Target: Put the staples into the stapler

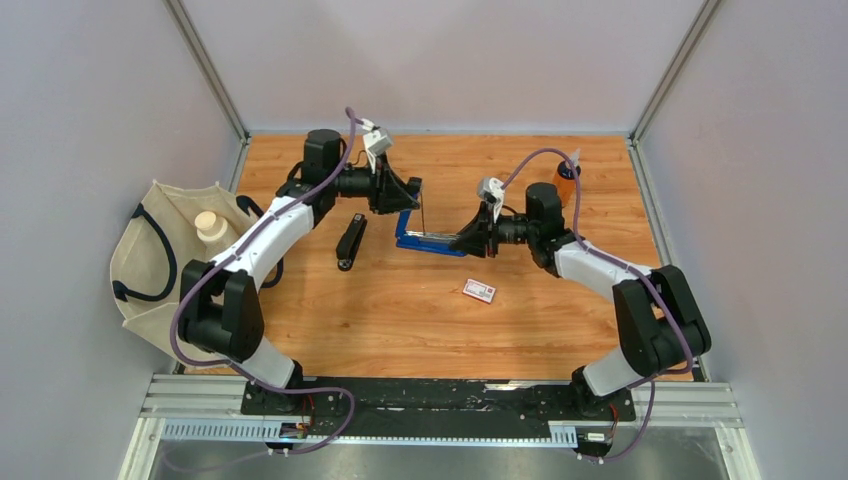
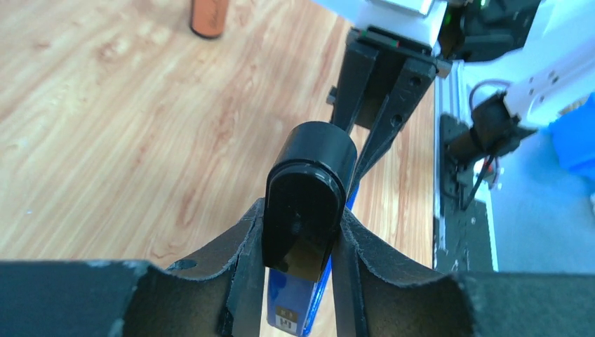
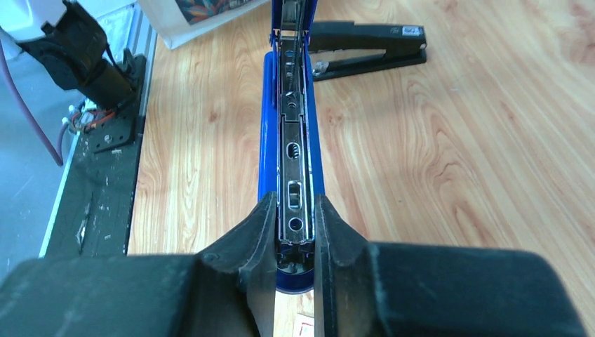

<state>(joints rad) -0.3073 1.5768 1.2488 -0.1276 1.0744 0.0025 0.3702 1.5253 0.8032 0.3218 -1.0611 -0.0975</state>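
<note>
Okay, top view first: left fingers [image 1: 398, 190] are pinching the raised black lid of the blue stapler [image 1: 430, 240], and right fingers [image 1: 470, 238] are clamping its base from the other end. The staple box [image 1: 479, 291] is lying on the tabletop [image 1: 400, 320] just on the near side of the blue stapler, with nothing touching it. No loose strip is showing. A black stapler [image 1: 350, 241] is lying left of the blue stapler, and an orange bottle [image 1: 567, 182] is standing beyond its right end.

Left wrist: left fingers [image 2: 238, 253] are squeezing the lid's rounded tip, with the blue body hanging below. The grip is sitting near the tip, so if either arm tugs, the lid is probably slipping out and snapping shut.

Right wrist: right fingers [image 3: 259, 232] are pressing both sides of the open steel channel, which is looking empty. Both arms are busy, so fetching staples is probably forcing one to let go. Dropping the lid risks closing the stapler; dropping the base risks it swinging. The right fingers are also crowding the channel's end and possibly blocking a strip.
</note>
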